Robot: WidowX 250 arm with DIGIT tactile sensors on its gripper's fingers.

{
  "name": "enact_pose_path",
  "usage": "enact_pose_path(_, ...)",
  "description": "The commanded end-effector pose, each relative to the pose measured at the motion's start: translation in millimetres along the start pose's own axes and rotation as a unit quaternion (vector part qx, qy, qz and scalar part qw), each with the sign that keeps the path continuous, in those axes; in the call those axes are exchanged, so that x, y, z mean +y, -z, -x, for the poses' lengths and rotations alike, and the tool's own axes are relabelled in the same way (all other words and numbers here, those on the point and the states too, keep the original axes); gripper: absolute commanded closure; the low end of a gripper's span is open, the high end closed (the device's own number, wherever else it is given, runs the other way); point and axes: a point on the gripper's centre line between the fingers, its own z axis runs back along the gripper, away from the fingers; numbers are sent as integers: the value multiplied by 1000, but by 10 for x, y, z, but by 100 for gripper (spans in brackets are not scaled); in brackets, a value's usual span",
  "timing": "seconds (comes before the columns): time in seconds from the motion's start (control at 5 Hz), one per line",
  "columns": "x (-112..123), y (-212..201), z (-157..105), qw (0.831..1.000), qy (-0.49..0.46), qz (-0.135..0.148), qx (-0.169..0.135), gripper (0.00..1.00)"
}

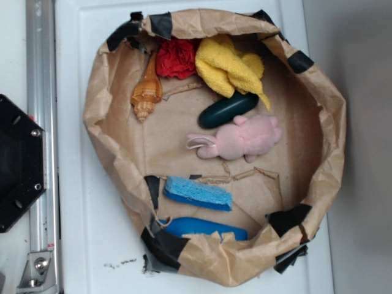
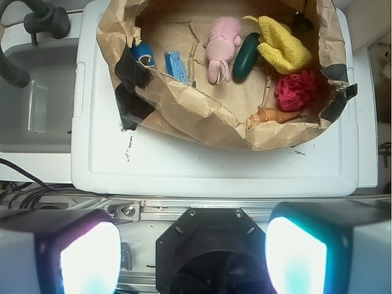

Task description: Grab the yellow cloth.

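The yellow cloth (image 1: 229, 67) lies crumpled at the back of the brown paper nest (image 1: 104, 116), between a red cloth (image 1: 176, 58) and the paper wall; in the wrist view the yellow cloth (image 2: 283, 46) is at the upper right. A pink plush bunny (image 1: 242, 139) lies just in front of it. My gripper (image 2: 195, 257) is open, its two pads far apart over the black robot base (image 2: 211, 245), well short of the nest. It holds nothing and is out of the exterior view.
A dark green oblong object (image 1: 228, 110) touches the cloth's front edge. A seashell (image 1: 147, 92), a blue sponge (image 1: 197, 193) and a blue object (image 1: 205, 228) also lie in the nest. The nest sits on a white lid (image 2: 214, 165); a metal rail (image 1: 41, 122) runs along the left.
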Motion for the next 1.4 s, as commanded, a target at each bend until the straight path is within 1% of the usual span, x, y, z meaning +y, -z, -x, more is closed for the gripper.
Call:
enact_pose_path(0.0,0,0,0,1000,0,0,0,0)
enact_pose_path(0.2,92,225,-410,995,-30,-71,-65,0)
enact_pose_path(0.4,148,384,-694,990,-89,-60,-93,0)
enact_pose_path(0.6,396,634,-919,971,-198,-35,-131,0)
enact_pose_path(0.8,736,1055,-1169,949,-282,-50,-132,0)
enact_pose_path(1.0,887,1334,-1355,934,-331,-61,-119,0)
enact_pose_path(1.2,962,1511,-1487,907,-393,-72,-129,0)
